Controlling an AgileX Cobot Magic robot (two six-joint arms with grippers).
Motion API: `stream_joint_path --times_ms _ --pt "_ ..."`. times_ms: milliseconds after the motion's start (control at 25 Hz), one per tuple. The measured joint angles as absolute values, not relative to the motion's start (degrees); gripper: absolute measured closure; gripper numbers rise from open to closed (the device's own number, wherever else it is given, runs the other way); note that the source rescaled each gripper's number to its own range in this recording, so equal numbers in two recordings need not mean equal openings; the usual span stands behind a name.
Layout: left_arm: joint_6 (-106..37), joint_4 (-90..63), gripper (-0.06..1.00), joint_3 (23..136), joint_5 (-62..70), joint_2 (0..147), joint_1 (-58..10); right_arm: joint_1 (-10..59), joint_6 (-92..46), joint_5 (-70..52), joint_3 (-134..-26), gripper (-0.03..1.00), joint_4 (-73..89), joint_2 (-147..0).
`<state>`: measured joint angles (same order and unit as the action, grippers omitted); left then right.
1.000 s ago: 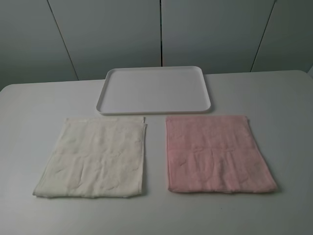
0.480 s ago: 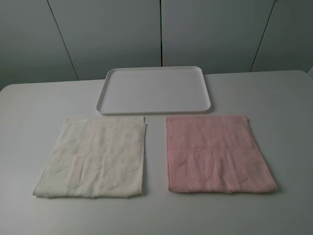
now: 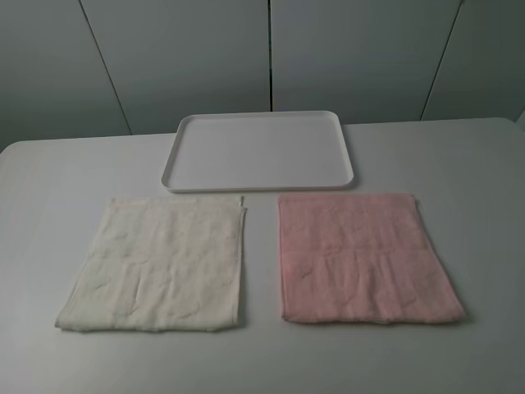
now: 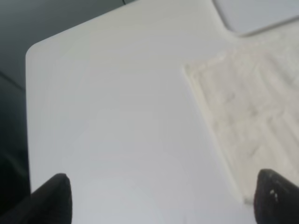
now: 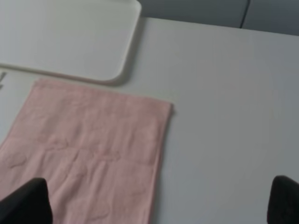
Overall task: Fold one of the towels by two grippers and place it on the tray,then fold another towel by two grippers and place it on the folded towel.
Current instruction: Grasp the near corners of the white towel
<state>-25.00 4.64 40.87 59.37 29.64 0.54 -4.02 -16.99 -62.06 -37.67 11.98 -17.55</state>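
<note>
The cream square terry-cloth towel (image 3: pixel 156 263) lies flat on the white tabletop (image 3: pixel 49 172), at about 8 o'clock from the tabletop's middle in the high view. Its edges run 12-to-6 and 9-to-3, with no clearly longer axis. Just beside it toward 3 o'clock, across a narrow strip of bare surface, the pale pink terry-cloth towel (image 3: pixel 365 258) also lies flat. The flat white rectangular plastic tray (image 3: pixel 258 152) sits at 12 o'clock of both towels, near their far edges but apart from them, with nothing on it. Neither arm shows in the high view. The left hand (image 4: pixel 163 200) is spread wide and empty, its two black fingertips at opposite edges of its wrist view with only bare tabletop between them. That view also takes in the cream towel's 9 o'clock edge and a corner, so this hand appears to hang off that side, with the towel toward 3 o'clock from it. The right hand (image 5: pixel 156 200) is likewise wide and empty, looking down on the pink towel. From it the cream towel likely lies toward 9 o'clock, with the pink towel between. The left hand is therefore judged the nearer. For a two-handed fold, the right would have to cross over the pink towel first.
</note>
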Motion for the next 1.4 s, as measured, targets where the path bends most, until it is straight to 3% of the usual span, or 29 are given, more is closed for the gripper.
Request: stream_joint_path --times_ms 360,560,680,960,1120,1400 --pt "-35.3 17.6 -0.06 51.0 58.9 62.3 -7.7 -3.9 -54.8 -58.8 -46.1 -0.03 38.9 -49.8" --pt "-39.5 18.7 -0.06 51.7 56.8 75.9 -15.8 6.1 -66.9 -55.4 -47.8 -0.03 40.2 -60.5" --pt "-41.7 18.2 -0.06 51.7 55.4 81.5 -18.9 16.3 -66.8 -52.3 -48.3 -0.03 34.3 -63.8" --pt "-50.7 10.2 -0.06 51.7 54.3 87.9 -19.1 37.7 -55.1 -48.9 -50.3 -0.03 14.5 -70.3" --pt "-57.2 9.7 -0.06 51.7 54.0 89.1 -19.1 44.5 -45.6 -48.7 -52.8 -0.03 5.4 -75.6" --pt "-54.5 7.7 -0.06 51.7 53.8 89.6 -18.2 48.5 -42.4 -48.6 -55.8 -0.03 3.3 -83.8"
